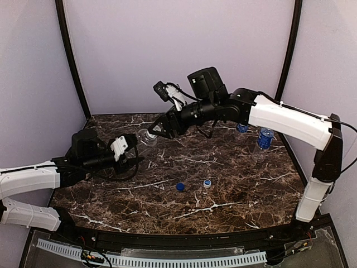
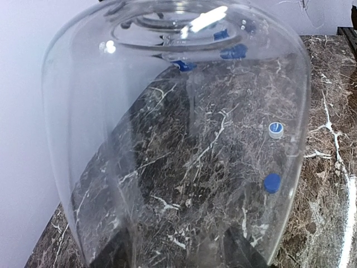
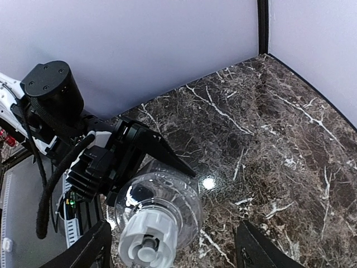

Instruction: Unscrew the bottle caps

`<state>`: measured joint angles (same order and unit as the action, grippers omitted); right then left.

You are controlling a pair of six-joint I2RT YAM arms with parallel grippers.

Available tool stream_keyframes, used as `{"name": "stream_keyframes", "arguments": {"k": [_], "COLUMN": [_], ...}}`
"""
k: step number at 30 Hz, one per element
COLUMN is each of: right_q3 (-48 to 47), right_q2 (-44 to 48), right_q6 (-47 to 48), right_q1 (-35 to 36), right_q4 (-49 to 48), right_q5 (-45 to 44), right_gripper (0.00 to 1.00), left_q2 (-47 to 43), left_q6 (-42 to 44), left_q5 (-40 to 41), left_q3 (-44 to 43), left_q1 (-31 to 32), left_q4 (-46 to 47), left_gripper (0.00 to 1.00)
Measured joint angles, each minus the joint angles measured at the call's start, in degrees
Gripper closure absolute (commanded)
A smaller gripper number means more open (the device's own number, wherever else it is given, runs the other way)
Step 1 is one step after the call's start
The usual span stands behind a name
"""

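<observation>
Currently the left gripper [image 1: 135, 142] is clamped round the body of the unlabelled bottle [image 1: 146, 138], holding it off the marble table [image 1: 234, 195] on its side, neck pointing toward the right arm. Left wrist view is nearly all clear bottle wall, so the grip itself reads best from the right wrist camera: black jaws on either side of the body. White cap [image 3: 146, 243] is on the neck, facing the right wrist camera. Right gripper [image 1: 160, 130] is lined up at that neck with its jaws spread wide; fingers [image 3: 89, 251] sit well out on each side of the cap, visible gap both sides, nothing held. Two caps are already off and lying on the table near the middle front: dark blue cap [image 1: 180, 186] and, just to its right, pale blue-and-white cap [image 1: 207, 182], close together but not touching. Both also show through the bottle wall in the left wrist view. Nearer blue-labelled bottle [image 1: 265, 138] stands upright at the back right, with the second blue-labelled bottle [image 1: 242, 128] beside it, partly hidden behind the right arm. Labels are too small to read.
</observation>
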<state>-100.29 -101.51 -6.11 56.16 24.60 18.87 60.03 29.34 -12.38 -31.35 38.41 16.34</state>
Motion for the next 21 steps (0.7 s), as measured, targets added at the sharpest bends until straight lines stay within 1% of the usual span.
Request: {"name": "stream_keyframes", "arguments": {"k": [2,5,9,10,11,12,16,18,21], "right_q3": [-0.2,-0.3,-1.4,-1.7,-1.9,-2.1,-2.3,-2.4,-2.7], "right_q2": [-0.2,-0.7,-2.3,-2.6,-2.7,-2.8,-2.9,-2.9,-2.8], "right_q6": [-1.7,-3.3,-4.5,-4.6,-4.8,-5.1,-3.8,-1.4,8.8], "right_q1": [0.0,0.0,0.0,0.0,0.1,0.1,0.1,0.1,0.5], "right_q4": [0.5,1.3,2.0,2.1,2.3,2.4,2.8,3.7,7.5], "right_q5": [1.1,2.4,4.0,4.2,4.2,4.2,4.7,5.9,9.6], "right_gripper": [0.35,0.58,0.77,0.84,0.95,1.0,1.0,1.0,1.0], "left_q2": [0.0,0.0,0.0,0.0,0.0,0.0,0.0,-0.1,-0.4], "left_q6": [0.0,0.1,0.2,0.2,0.2,0.2,0.3,0.2,-0.1], "left_q5": [0.2,0.3,0.7,0.7,0.7,0.8,0.6,-0.9,-5.9], "left_q3": [0.3,0.5,0.8,0.9,0.9,0.9,0.9,0.9,0.8], "left_q1": [0.0,0.0,0.0,-0.2,-0.3,-0.3,-0.3,-0.3,-0.3], "left_q4": [0.3,0.3,0.0,-0.2,-0.3,-0.3,-0.4,-1.1,-4.1], "left_gripper": [0.55,0.55,0.55,0.55,0.55,0.55,0.55,0.55,0.54]}}
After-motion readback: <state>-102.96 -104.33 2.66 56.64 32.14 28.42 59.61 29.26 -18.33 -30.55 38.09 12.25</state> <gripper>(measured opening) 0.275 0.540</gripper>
